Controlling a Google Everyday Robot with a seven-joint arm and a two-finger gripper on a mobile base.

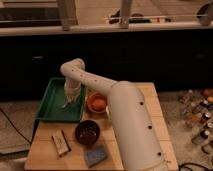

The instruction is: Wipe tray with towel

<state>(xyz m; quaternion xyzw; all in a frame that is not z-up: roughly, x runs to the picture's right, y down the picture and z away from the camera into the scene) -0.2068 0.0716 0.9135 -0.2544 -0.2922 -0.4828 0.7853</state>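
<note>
A dark green tray with a raised rim lies at the back left of the wooden table. My white arm reaches over from the right and bends down into it. The gripper points down onto the right half of the tray floor. A whitish towel shows at the gripper's tip, against the tray floor.
An orange bowl sits just right of the tray. A dark brown bowl stands in front of it. A blue-grey sponge and a small flat packet lie near the front edge. Bottles crowd the floor at right.
</note>
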